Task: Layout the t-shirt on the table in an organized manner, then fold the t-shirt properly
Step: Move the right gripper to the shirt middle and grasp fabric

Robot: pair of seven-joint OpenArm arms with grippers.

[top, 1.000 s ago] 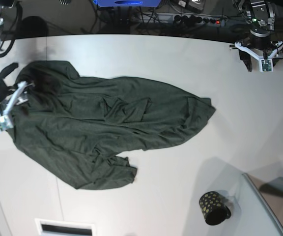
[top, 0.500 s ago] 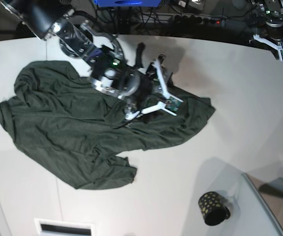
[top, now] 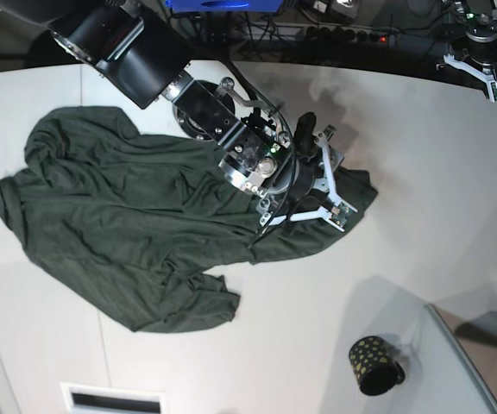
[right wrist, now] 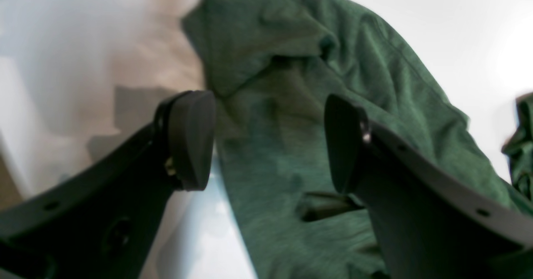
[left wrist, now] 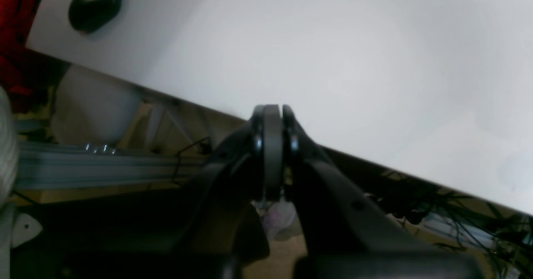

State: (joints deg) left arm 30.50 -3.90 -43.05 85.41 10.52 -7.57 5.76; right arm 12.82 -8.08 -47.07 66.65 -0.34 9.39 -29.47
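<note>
White table (top: 421, 172): t-shirt (top: 102, 224) long axis runs left–right; right gripper (top: 322, 185), jaws wide, over its right end; left gripper (top: 490, 73) clamped empty, far corner.

Robotics lab, power strip (top: 352, 34), cables (top: 270, 30) behind white table (top: 438, 172)

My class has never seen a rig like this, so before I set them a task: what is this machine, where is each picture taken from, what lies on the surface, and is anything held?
It is a robot with two arms. One picture looks down over the white table; the other two come from cameras on each wrist. A dark green t-shirt lies crumpled, and a small black cup with gold dots lies near the front. The right gripper hangs open over the shirt's edge, holding nothing. The left gripper is shut and empty at the table's far corner.
</note>
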